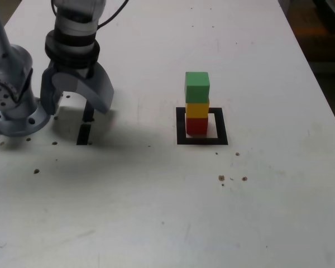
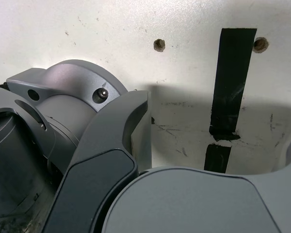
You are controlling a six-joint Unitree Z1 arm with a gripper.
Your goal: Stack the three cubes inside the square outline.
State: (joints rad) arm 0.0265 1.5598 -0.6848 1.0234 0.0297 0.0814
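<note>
White table [image 1: 167, 223] seen filling most of exterior view; surface scuffed, dotted with small drilled holes [image 1: 37, 171] and brown specks [image 1: 221, 178]. Dark floor [image 1: 324, 33] glimpsed beyond far right edge. Soft shadow cast across tabletop.

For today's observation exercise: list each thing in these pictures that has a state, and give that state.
Small green cube: top of the stack.
Small yellow cube: middle, resting on red.
Small red cube: bottom, inside the black square tape outline.
Grey robot claw: open, empty, apart from the stack.
</note>
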